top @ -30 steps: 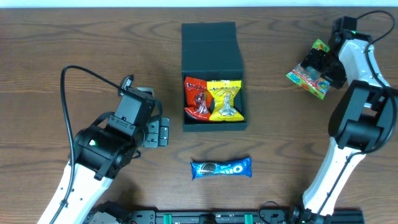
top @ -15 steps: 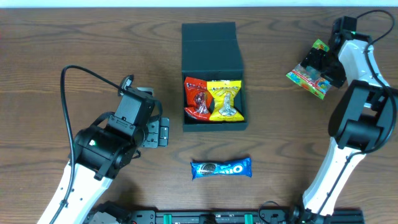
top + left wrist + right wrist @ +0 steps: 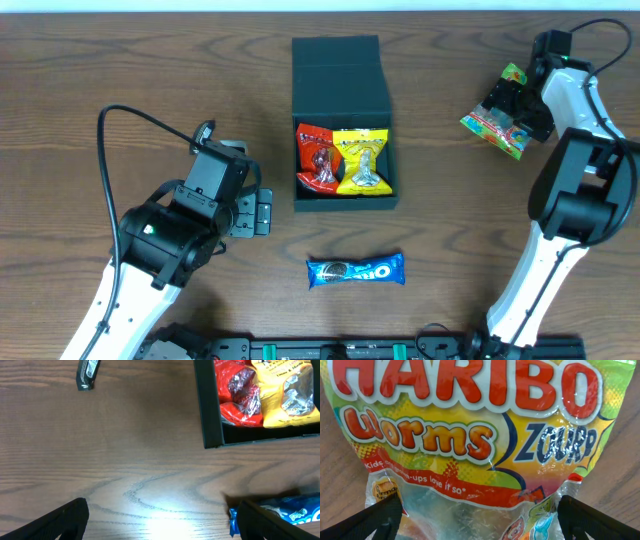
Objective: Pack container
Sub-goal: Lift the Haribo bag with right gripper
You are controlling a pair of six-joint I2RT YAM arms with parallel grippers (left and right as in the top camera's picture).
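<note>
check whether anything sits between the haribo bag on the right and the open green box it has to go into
Nothing visible does. Only bare table lies between the Haribo bag and the open container. The Oreo pack lies off that line, in front of the container.

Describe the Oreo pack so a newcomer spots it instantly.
Find the dark green box in the middle. The Oreo pack lies flat just outside it, on the robot's side. It alone is blue and long; the red packet and yellow packet sit inside.

Overhead looks straight down; left wrist shares the container [image 3: 335,75], right wrist, very close, the Haribo bag [image 3: 470,460].
</note>
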